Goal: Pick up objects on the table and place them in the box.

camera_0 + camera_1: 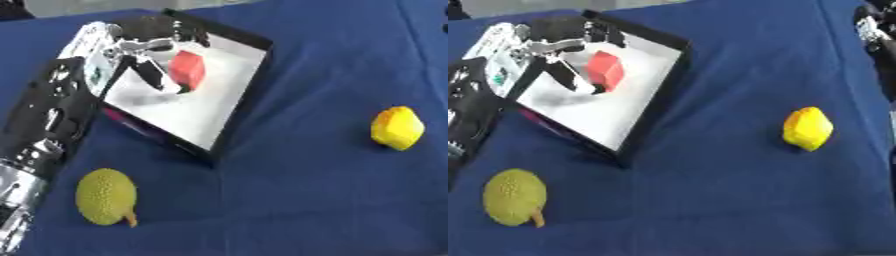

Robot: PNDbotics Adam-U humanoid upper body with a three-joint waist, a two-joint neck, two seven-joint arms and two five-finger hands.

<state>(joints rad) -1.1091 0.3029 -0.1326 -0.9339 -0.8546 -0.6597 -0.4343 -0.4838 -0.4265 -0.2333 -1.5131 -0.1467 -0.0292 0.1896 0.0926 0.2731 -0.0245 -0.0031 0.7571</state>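
1. So the left hand (153, 57) is over the box (229, 112), with a red block (187, 70) loose between its spread thumb and fingers, on the white floor near the box's far wall.
2. I'd say the step here is the drop-off. Best bet: leave the block on the floor and ease the spread fingers away so it doesn't bounce out or tumble.
3. Keep the forearm off the box's near-left rim; it looks really close, and a nudge could shove the box around.
4. Lift straight up out of the box after letting go, so the fingers don't drag the block along.
5. Left to do: a bumpy green fruit (106, 196) just in front of the box and a yellow lemon-ish thing (397, 128) well off to its right.
6. Right hand (877, 27) only peeks in far right of the box, can't tell what its fingers are doing.
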